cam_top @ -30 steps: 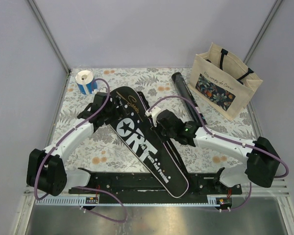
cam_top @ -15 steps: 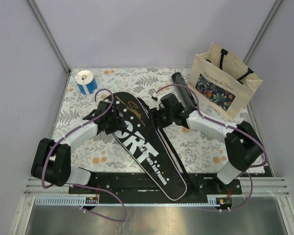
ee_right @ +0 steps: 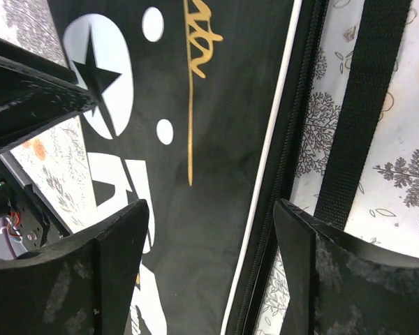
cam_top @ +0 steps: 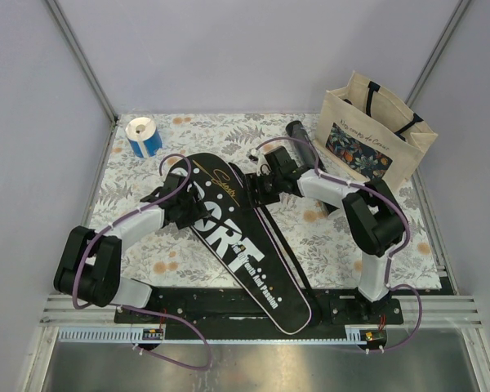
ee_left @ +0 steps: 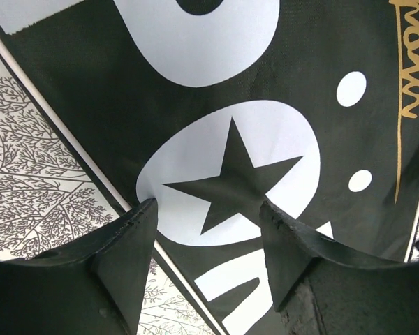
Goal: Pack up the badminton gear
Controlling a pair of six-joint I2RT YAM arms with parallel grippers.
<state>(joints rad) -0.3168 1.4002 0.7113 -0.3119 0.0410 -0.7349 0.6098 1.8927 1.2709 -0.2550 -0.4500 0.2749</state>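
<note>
The black racket case (cam_top: 237, 237), lettered SPORT, lies slantwise on the floral cloth, its wide head at the back. My left gripper (cam_top: 189, 209) is down at the head's left edge, partly shut; in its wrist view the fingers (ee_left: 126, 258) straddle the white piping and the star print (ee_left: 227, 171). My right gripper (cam_top: 258, 184) is open over the head's right edge, with the zipper (ee_right: 283, 174) and piping between its fingers (ee_right: 119, 258). Behind the right arm lies a long black tube (cam_top: 299, 134), partly hidden.
A beige tote bag (cam_top: 376, 135) with a floral panel stands at the back right. A blue-and-white tape roll (cam_top: 143, 136) sits at the back left. The case's black strap (ee_right: 363, 105) runs along the cloth beside its right edge.
My right gripper has opened and swung from the case's middle back to the head's right edge. My left gripper has slid onto the head's left edge and narrowed a little.
</note>
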